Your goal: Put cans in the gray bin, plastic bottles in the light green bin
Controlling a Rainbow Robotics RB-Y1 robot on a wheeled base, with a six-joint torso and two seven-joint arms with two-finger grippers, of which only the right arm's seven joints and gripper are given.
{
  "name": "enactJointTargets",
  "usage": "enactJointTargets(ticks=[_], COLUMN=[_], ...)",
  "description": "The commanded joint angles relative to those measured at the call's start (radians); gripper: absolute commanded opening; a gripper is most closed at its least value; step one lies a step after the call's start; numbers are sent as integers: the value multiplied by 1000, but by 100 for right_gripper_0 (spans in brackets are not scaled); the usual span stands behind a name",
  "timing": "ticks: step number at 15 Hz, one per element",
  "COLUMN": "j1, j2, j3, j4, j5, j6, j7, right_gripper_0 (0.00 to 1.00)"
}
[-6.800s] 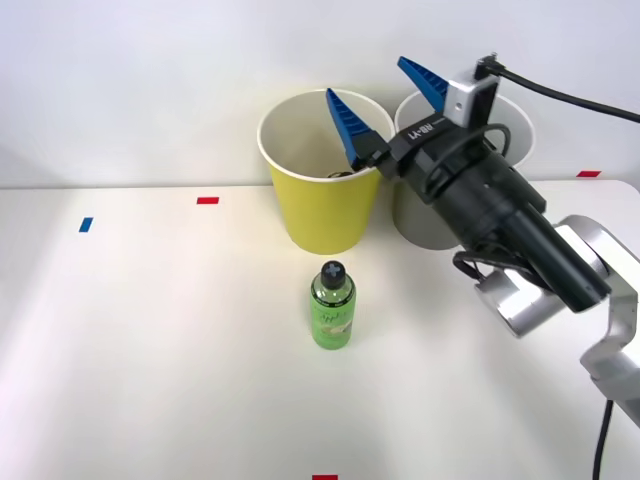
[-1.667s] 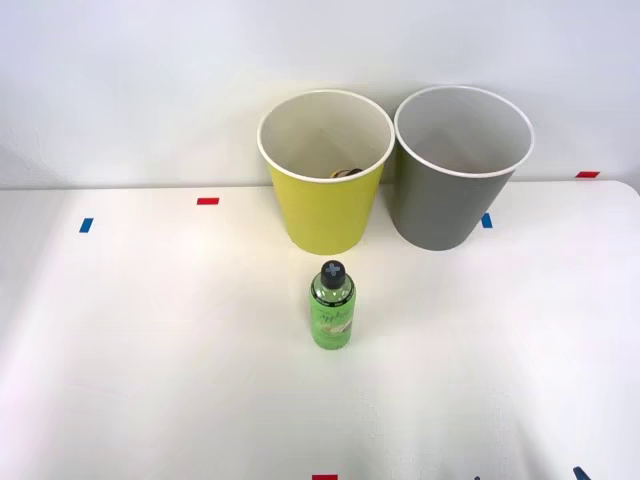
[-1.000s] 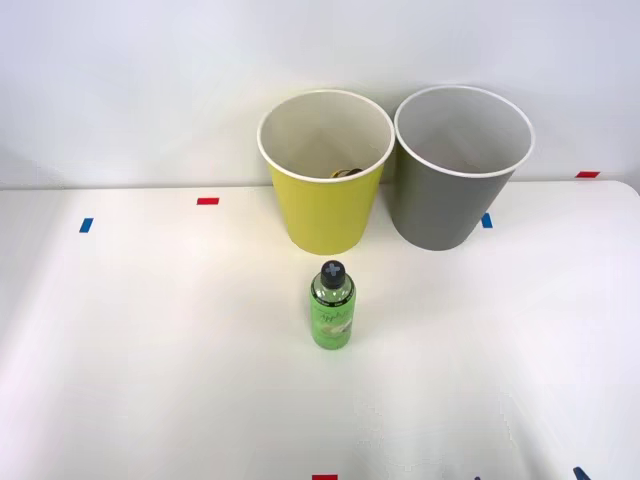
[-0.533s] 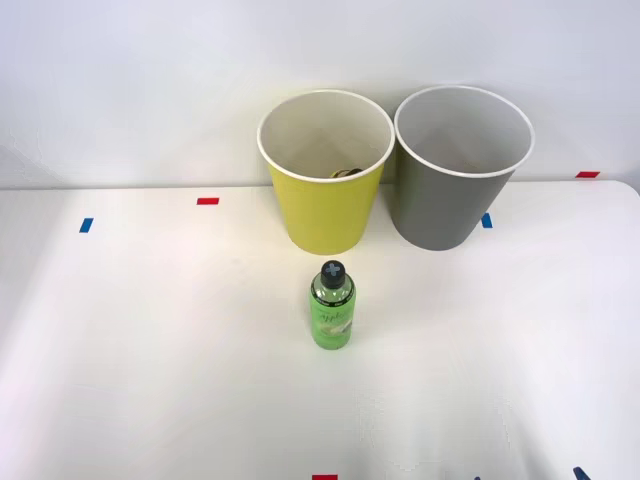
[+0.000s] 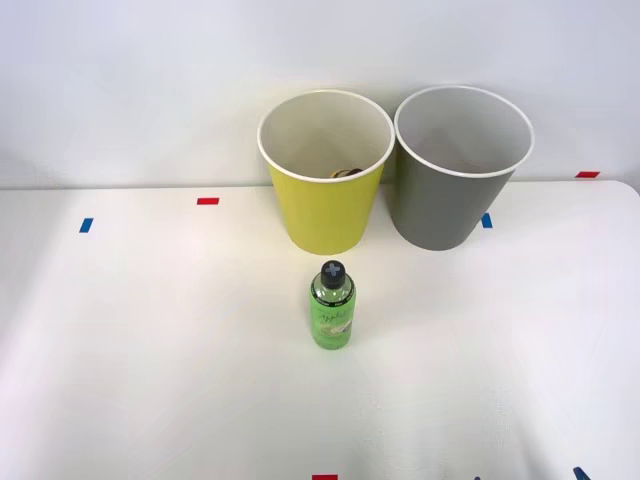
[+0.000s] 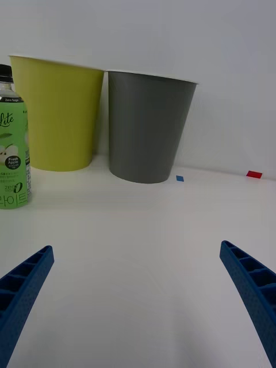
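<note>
White table [image 5: 150, 380] seen from above the arms and from the right wrist. On the wrist camera, the right gripper [image 6: 138, 299] sits low over the table with its two blue ribbed fingers [image 6: 23, 287] spread wide apart and nothing between them. Ahead of the gripper and off toward its left finger stands the green plastic bottle [image 5: 332, 307], upright, dark cap with a pale cross on top, green label facing the wrist camera; it touches neither finger. Farther ahead of the gripper, beyond the bottle, stands the light green bin [image 5: 325, 190], upright, white rim, pale inside; a small dark object shows low inside it at the near rim in the front view, too little of it visible to identify. Just beside that bin, straight ahead of the gripper and well apart from it, stands the gray bin [image 5: 450, 190], upright, white rim; whether the two bins touch cannot be told. Small red and blue tape marks [image 5: 207, 201] lie on the table, one blue mark at the foot of the gray bin.
</note>
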Motion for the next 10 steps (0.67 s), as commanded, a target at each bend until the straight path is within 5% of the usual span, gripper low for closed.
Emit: enactJointTargets(ticks=[1, 10], j1=[0, 0], j2=[0, 0], j3=[0, 0], j4=[0, 0], j5=[0, 0], j6=[0, 0], j7=[0, 0], right_gripper_0=[100, 100])
